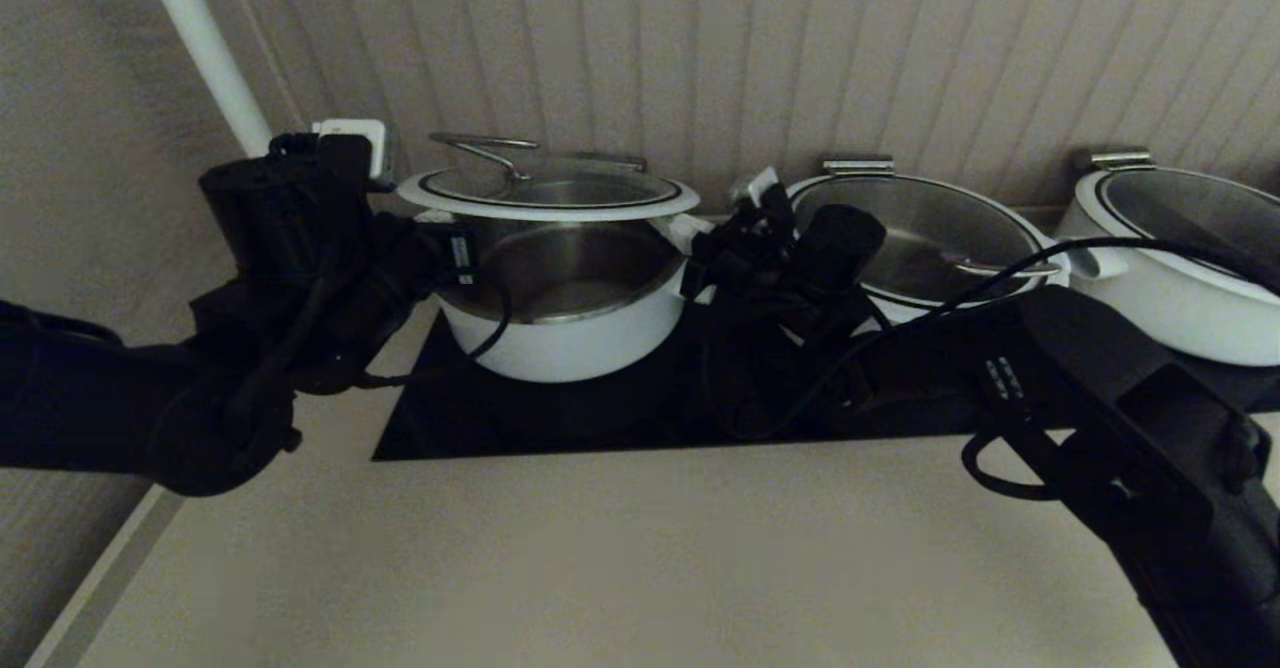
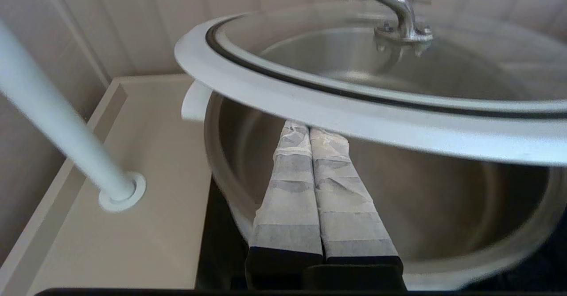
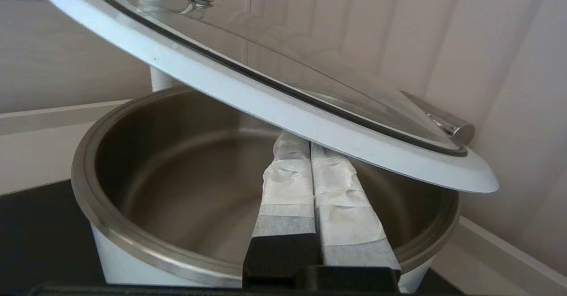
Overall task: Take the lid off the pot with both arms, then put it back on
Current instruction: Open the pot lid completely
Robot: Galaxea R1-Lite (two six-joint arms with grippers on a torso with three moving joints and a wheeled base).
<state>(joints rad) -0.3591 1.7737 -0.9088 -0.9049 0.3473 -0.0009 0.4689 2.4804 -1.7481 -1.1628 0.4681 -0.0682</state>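
lid (image 1: 548, 193) held above pot (image 1: 565, 308), resting on closed left claw (image 2: 310, 132) and closed right claw (image 3: 305, 147), fingers pressed together, gripping nothing. lower both evenly, keep level, centre over rim.

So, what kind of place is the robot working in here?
Most likely a kitchen, or a mock-up of one. Three white pots stand on a black cooktop set into a pale counter; a panelled wall runs behind. The left pot has its lid raised.
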